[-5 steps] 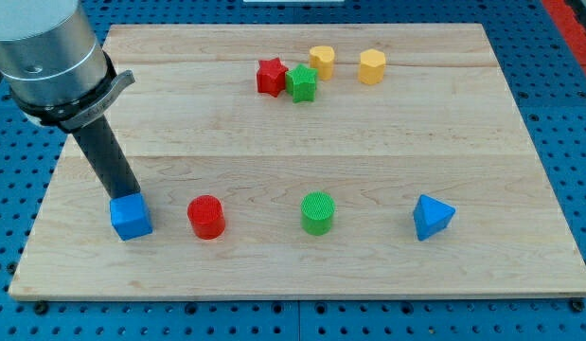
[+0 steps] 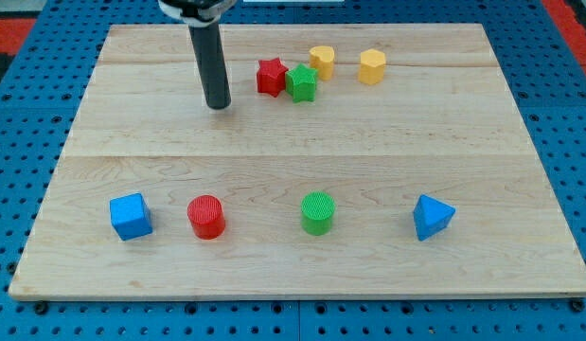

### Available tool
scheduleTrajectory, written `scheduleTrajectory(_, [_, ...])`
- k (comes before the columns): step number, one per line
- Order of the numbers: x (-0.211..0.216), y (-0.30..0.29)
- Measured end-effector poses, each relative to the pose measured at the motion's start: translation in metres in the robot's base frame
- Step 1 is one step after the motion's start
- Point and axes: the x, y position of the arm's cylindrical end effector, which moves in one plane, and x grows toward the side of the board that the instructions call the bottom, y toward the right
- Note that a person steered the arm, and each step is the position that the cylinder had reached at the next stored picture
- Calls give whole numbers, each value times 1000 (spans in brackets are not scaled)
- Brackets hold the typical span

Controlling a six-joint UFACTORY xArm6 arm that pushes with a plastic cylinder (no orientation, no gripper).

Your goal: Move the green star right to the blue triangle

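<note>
Green star [image 2: 301,82] sits w/ red star [image 2: 270,77] touching its left; my tip [image 2: 218,105] is well left, no jaws to open/shut, prob lining up a push toward blue triangle [image 2: 432,217]

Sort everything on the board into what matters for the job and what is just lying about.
Job:
green star block
blue triangle block
my tip, at the view's left of the star, not touching any block

Lying about:
red star block
two yellow blocks
blue cube
red cylinder
green cylinder
</note>
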Motion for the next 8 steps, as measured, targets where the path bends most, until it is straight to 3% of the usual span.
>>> scheduleTrajectory(3, [-57,68])
scheduleTrajectory(5, [32,113])
scheduleTrajectory(6, [40,120])
scheduleTrajectory(8, [-12,58])
